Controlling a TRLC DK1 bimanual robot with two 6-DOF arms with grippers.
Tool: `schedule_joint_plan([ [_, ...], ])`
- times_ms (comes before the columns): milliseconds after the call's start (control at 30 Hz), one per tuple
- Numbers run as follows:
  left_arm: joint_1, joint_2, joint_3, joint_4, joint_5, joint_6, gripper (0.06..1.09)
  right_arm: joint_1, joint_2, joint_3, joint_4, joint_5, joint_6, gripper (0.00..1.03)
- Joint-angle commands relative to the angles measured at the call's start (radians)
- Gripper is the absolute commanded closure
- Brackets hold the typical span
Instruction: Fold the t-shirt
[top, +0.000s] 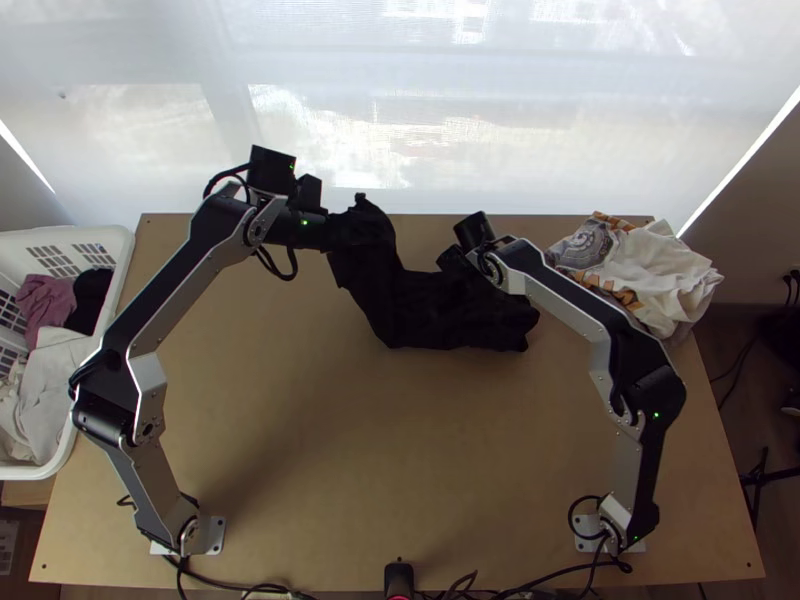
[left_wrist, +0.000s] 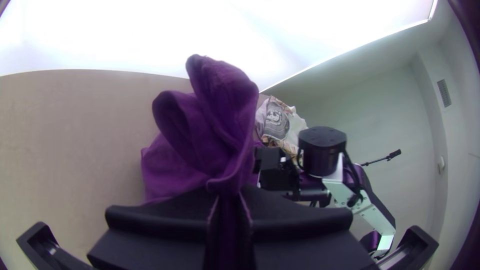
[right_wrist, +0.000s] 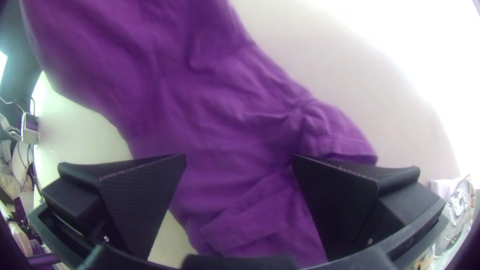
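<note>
While my left gripper (top: 338, 232), with two wide flat black fingers, clamps a gathered end of the dark cloth t-shirt (top: 430, 318), the rest lies rumpled toward the light wooden table's (top: 300, 430) far edge; I have my matching black right gripper (top: 453, 264) over it, fingers apart.

top cam high, facing steeply dn; wrist cams close.
</note>
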Motion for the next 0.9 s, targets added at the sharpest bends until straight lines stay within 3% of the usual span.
schedule_joint_plan([
  [0, -0.017, 0.032, 0.021, 0.056, 0.032, -0.060, 1.05, -0.044, -0.149, 0.044, -0.072, -0.009, -0.014, 0.05],
  [267, -0.042, 0.049, 0.031, 0.090, 0.062, -0.114, 1.05, -0.047, -0.229, 0.096, -0.178, -0.009, -0.019, 0.05],
  [500, -0.091, 0.058, 0.043, 0.156, 0.081, -0.162, 1.05, -0.121, -0.378, 0.015, -0.195, -0.009, -0.009, 0.05],
  [867, -0.186, 0.130, 0.040, 0.340, 0.030, -0.182, 1.05, -0.242, -0.599, -0.054, -0.211, 0.012, -0.012, 0.05],
])
